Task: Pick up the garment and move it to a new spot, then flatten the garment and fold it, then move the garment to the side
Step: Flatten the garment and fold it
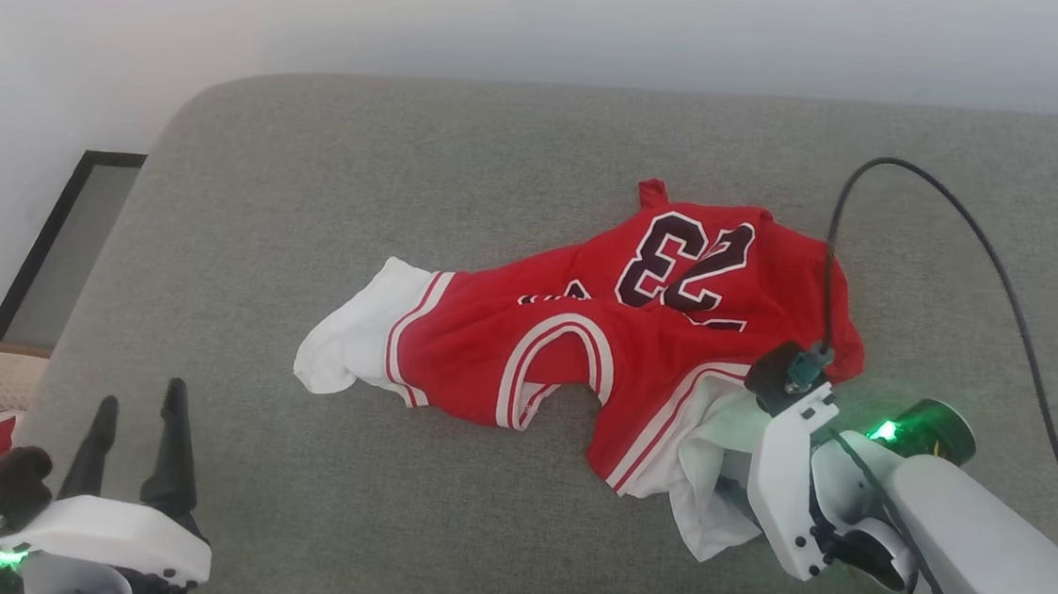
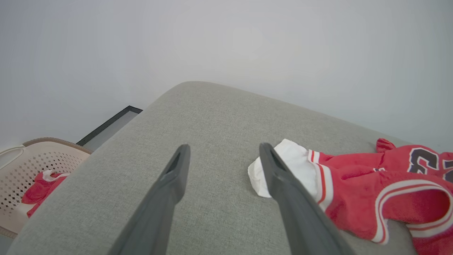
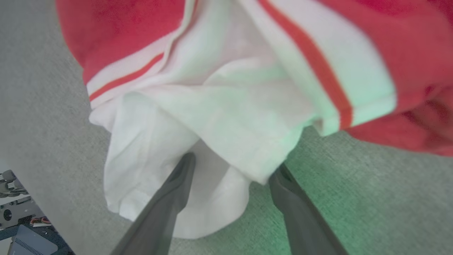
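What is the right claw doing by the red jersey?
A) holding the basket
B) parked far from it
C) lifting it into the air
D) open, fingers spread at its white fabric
D: the right gripper stands open, white fabric of the garment bunched between its tips on the cushion.

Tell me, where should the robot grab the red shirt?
Probably the bunched white sleeve at the near right end of the garment, from the robot's side. It sticks out loose on the cushion, and the right gripper straddles a fold, open.
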